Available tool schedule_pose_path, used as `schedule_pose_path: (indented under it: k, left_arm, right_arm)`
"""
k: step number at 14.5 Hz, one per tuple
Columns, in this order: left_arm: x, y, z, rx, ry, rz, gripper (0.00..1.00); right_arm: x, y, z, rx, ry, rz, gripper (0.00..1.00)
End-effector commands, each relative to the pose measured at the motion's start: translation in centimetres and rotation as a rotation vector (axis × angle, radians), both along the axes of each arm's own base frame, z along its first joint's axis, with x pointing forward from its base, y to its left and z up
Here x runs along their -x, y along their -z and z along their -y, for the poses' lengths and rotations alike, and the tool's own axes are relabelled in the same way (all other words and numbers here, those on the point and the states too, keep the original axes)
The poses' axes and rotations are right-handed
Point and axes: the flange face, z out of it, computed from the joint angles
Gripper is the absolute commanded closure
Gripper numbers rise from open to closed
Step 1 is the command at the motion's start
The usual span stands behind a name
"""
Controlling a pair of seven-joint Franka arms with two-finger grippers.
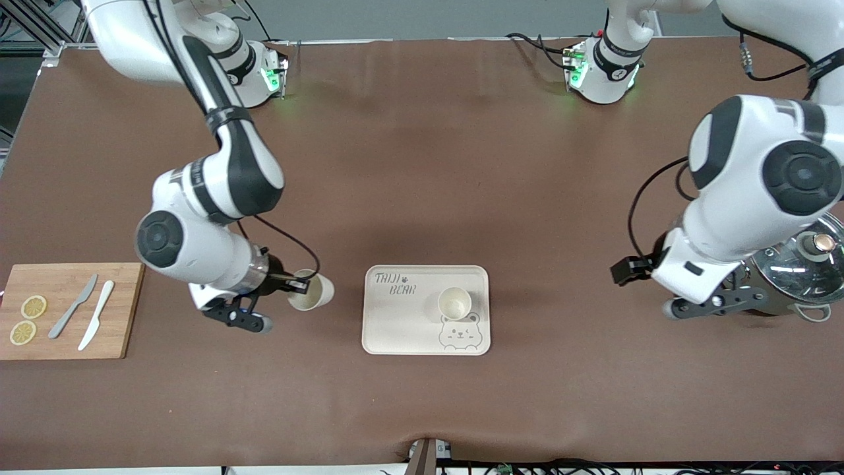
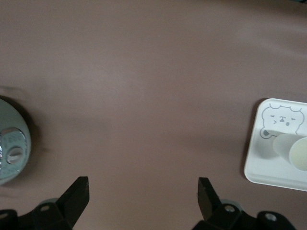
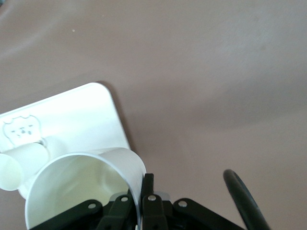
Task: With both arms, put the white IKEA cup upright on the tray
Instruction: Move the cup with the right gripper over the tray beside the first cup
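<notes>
The white cup point(image 1: 311, 291) in play hangs tilted in the right gripper point(image 1: 295, 285) over bare table between the cutting board point(image 1: 69, 310) and the tray point(image 1: 426, 310), its mouth turned toward the front camera and the cutting board's end; a second cup point(image 1: 454, 303) already stands upright on the tray just above the bear face. In the front view the left gripper point(image 1: 709, 305) is moving beside the steel pot point(image 1: 801, 264) at its own end of the table, well apart from the tray. In the left wrist view that gripper's fingers point(image 2: 76, 195) stand spread wide with nothing between them, the pot's side point(image 2: 12, 146) at one edge and the tray's corner point(image 2: 268, 172) with the standing cup point(image 2: 293, 148) at the other. In the right wrist view the fingers point(image 3: 146, 191) are pressed together on the cup's wall point(image 3: 120, 167), pinching the rim from inside and out, with the tray point(image 3: 81, 120) just past it. To do this step well, I judge the right arm should carry the cup over the open part of the tray near the lettering, clear of the standing cup, rotate the wrist until the mouth faces up, lower until the base sits flat, and only then release; a rim pinch lets the cup swing, so slow motion matters.
</notes>
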Motion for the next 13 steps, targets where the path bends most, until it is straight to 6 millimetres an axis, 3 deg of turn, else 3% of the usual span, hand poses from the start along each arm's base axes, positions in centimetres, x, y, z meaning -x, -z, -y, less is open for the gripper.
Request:
schedule_pose_path:
  k: [1,3,4,7,9,13]
  left_arm:
    - [1.1,-2.1,-2.7,0.015,0.024,0.002,0.0]
    - [2.3,-3.1,-3.1,0.014,0.021,-0.005,0.0]
    - [3.0,-3.9,-4.2,0.015,0.007,-0.005,0.0]
    - [6.4,-6.4,-5.8,0.048,0.029,-0.006,0.0]
    - [8.7,-8.6,-5.8,0.062,0.025,-0.006,0.0]
    - [11.8,-12.8,-5.9,0.053,0.058,0.003,0.0]
  right_arm:
    - [0.0,-0.7,-3.2,0.001,0.114,0.021,1.0]
    - [0.5,-0.5,-5.5,0.008,0.15,0.052,1.0]
    - [0.8,-0.3,-6.5,0.01,0.185,0.06,1.0]
    - [2.1,2.1,-11.0,0.034,0.239,0.119,1.0]
    - [3.0,4.1,-12.9,0.115,0.245,0.149,1.0]
    - [3.1,6.2,-13.8,0.108,0.268,0.175,1.0]
